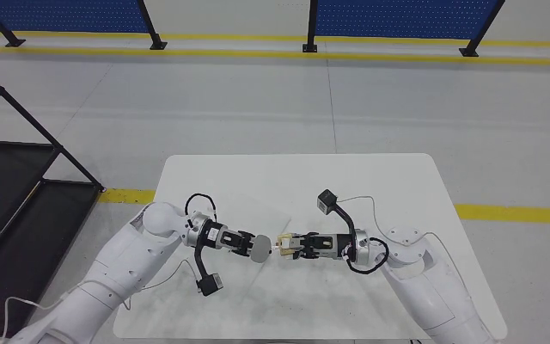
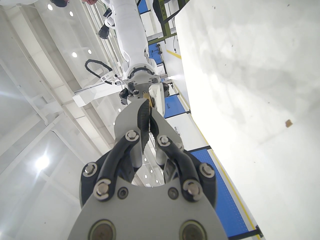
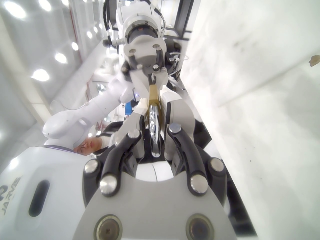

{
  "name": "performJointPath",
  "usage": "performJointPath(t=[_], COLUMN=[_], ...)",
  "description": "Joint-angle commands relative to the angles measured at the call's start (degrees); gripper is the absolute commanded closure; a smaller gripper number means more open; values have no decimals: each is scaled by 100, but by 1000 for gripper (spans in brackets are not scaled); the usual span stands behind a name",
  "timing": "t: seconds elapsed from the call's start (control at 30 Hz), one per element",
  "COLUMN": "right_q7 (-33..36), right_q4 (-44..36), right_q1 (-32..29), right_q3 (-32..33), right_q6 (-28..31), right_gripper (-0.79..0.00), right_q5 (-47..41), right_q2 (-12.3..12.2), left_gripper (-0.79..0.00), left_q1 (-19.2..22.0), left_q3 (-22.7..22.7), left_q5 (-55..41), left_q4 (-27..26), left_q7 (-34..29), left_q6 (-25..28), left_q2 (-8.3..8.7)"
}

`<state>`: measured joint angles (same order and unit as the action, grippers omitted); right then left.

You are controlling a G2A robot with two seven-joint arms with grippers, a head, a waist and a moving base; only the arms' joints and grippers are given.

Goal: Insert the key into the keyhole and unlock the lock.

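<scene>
Left gripper (image 2: 149, 112) is pinched shut on the key (image 1: 273, 247), right gripper (image 1: 292, 245) is clamped on the brass lock (image 3: 152, 101), nose to nose above the table (image 1: 387, 181), so I'd keep them dead in line, push straight, then twist gently.

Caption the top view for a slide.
Left gripper holds the key at the lock clamped in the right gripper, above the table.

White table (image 1: 404, 181), small brown scrap (image 2: 289, 123)
</scene>
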<state>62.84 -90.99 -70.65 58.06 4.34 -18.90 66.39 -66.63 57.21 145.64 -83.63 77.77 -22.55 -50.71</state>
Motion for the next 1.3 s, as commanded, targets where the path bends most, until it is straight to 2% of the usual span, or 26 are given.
performJointPath(t=[0.0,1.27], right_q7=[0,0], right_q4=[0,0], right_q1=[0,0], right_q3=[0,0], right_q6=[0,0], right_gripper=[0,0], right_q5=[0,0], right_q2=[0,0], left_gripper=[0,0], left_q1=[14,84], left_q3=[-13,-40], left_q5=[0,96], left_q4=[2,-7], left_q7=[-7,-232], left_q6=[5,49], left_q2=[-5,-29])
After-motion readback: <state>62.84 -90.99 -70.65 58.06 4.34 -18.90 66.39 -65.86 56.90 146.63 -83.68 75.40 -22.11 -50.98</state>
